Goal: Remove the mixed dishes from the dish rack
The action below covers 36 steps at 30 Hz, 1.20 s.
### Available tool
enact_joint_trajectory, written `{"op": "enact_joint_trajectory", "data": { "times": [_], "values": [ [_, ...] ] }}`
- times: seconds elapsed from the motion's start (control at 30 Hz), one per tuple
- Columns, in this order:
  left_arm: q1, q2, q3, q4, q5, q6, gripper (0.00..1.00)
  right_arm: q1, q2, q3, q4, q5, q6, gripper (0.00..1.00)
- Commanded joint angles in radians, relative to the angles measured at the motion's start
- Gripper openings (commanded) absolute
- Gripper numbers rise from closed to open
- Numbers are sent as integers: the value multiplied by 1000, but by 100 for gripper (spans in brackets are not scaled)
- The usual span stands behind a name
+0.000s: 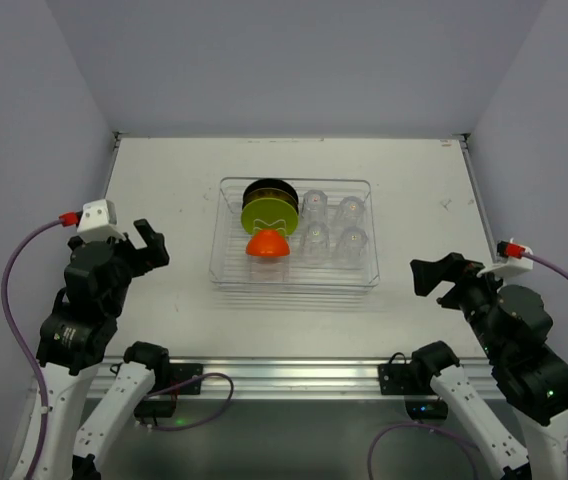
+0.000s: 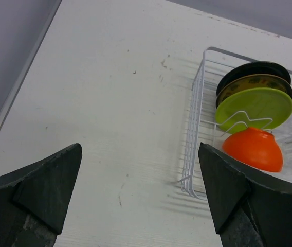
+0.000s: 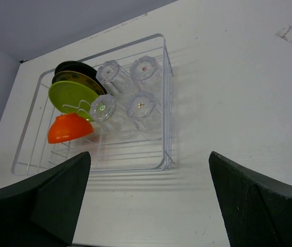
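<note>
The clear dish rack [image 1: 294, 285] lies mid-table. At its left end stand a black plate [image 1: 267, 189] and a yellow-green plate [image 1: 269, 213] on edge, with an orange-red bowl [image 1: 267, 243] tipped in front of them. Several clear tumblers [image 1: 332, 225] fill its right half. My left gripper [image 1: 152, 243] hovers open to the left of the rack, holding nothing. My right gripper [image 1: 434, 275] hovers open off the rack's near right corner, also holding nothing. The left wrist view shows the rack's wall [image 2: 195, 128], the bowl [image 2: 254, 148] and the green plate [image 2: 256, 105] beyond the open left gripper [image 2: 140, 154]. The right wrist view shows the rack [image 3: 166, 103] and tumblers [image 3: 141, 104] past the open right gripper [image 3: 149, 157].
The white table [image 1: 164, 180] is hemmed by lilac walls at the back and both sides. A metal rail [image 1: 284, 375] runs along the near edge between the arm bases. Purple cables [image 1: 14, 270] loop beside each arm. A small scuff [image 1: 446, 203] marks the table right of the rack.
</note>
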Motion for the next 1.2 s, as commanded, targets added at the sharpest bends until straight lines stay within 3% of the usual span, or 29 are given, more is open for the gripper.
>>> {"op": "enact_joint_trajectory", "data": {
  "times": [0.0,0.13,0.23,0.27,0.37,0.47,0.53,0.6,0.7,0.9,1.0,1.17],
  "values": [
    [4,1,0,-8,-62,-69,100,-1,-1,15,23,43,32,99],
    [4,7,28,-13,2,-112,100,-1,-12,14,30,43,48,99],
    [4,-8,-6,70,181,-188,100,-1,-12,-9,56,29,49,99],
    [4,-13,-26,108,304,-222,100,-1,-12,-17,58,23,52,99],
    [4,-14,-153,277,513,-430,100,-1,-10,-48,59,11,91,99],
    [0,19,-239,424,563,-653,100,-3,-12,-71,70,-18,114,99],
    [-50,55,-232,489,495,-698,100,-1,-15,-92,93,-32,121,99],
    [-118,100,-203,521,326,-760,100,-1,-13,-112,110,-49,135,99],
    [-338,191,-172,524,105,-860,100,-3,10,-124,138,-68,154,99],
    [-676,323,-173,535,-278,-1109,100,-3,16,-140,141,-78,170,99],
    [-749,389,-167,511,-383,-1233,100,-1,-3,-146,132,-71,170,99],
    [-760,544,-134,526,-426,-1354,100,-1,-27,-134,121,-77,151,99]
  ]
}}
